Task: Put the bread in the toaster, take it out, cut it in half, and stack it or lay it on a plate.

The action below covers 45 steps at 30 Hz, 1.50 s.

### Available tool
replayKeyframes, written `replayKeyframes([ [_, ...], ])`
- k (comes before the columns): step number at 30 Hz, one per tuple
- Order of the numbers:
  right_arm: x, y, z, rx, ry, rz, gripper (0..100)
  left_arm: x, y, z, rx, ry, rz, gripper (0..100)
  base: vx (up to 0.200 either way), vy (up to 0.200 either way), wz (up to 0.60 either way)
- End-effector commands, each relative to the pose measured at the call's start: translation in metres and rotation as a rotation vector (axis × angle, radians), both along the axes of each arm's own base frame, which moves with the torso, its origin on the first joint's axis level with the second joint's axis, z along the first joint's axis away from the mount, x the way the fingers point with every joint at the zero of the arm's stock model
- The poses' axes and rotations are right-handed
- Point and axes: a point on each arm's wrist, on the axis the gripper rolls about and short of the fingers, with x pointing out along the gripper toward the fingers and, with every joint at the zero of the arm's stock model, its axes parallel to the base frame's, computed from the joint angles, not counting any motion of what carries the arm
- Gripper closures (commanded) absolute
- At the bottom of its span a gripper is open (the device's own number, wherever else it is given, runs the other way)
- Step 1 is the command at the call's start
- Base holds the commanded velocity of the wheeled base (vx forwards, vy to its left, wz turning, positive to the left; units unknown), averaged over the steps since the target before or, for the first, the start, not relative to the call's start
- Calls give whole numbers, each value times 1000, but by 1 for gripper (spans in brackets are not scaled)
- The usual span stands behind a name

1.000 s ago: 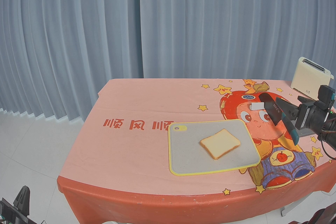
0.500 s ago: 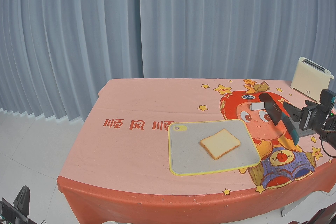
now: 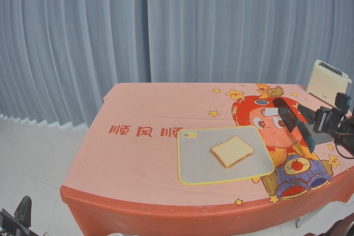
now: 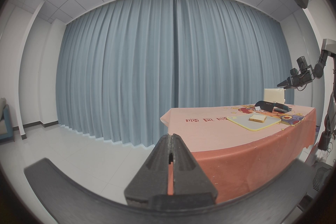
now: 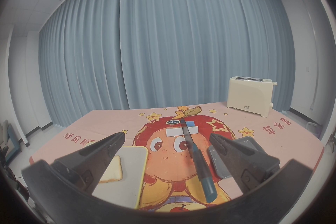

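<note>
A slice of bread [image 3: 231, 151] [image 5: 111, 169] lies flat on a grey cutting board [image 3: 199, 166] [image 5: 131, 172] with a yellow rim. To its right a knife [image 3: 295, 124] [image 5: 197, 158] with a black blade and teal handle lies on the tablecloth, its blade propped on a small white block [image 3: 271, 111]. A cream toaster [image 3: 327, 82] [image 5: 250, 94] stands at the far right corner. My right gripper [image 3: 304, 115] [image 5: 166, 136] hovers open above the table just right of the knife. My left gripper [image 4: 170, 165] [image 3: 23, 208] hangs shut, low and left of the table.
A flat grey tray [image 3: 324, 138] [image 5: 218, 161] lies beside the knife handle under my right arm. The pink printed tablecloth [image 3: 147, 159] has free room on its left half. Blue curtains hang behind the table.
My right gripper has drawn back a little to the right, away from the knife. Bread, board and knife have not moved.
</note>
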Motion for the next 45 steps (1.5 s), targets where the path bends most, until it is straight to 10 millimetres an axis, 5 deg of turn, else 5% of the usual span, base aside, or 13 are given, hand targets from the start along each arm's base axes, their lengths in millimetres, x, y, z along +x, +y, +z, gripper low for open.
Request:
replayKeyframes([
  [1, 2, 1, 4, 20, -27, -3, 0, 1, 0, -5, 0, 9, 0, 100, 0, 0, 0],
  [11, -17, -4, -6, 123, -99, -28, 0, 1, 0, -5, 0, 9, 0, 100, 0, 0, 0],
  [23, -53, -14, 9, 331, -241, -36, 0, 1, 0, -5, 0, 7, 0, 100, 0, 0, 0],
  [33, -22, -44, 6, 139, -194, -141, 0, 1, 0, -5, 0, 9, 0, 100, 0, 0, 0],
  [45, 11, -53, -1, 24, -129, -99, 0, 1, 0, -5, 0, 9, 0, 100, 0, 0, 0],
])
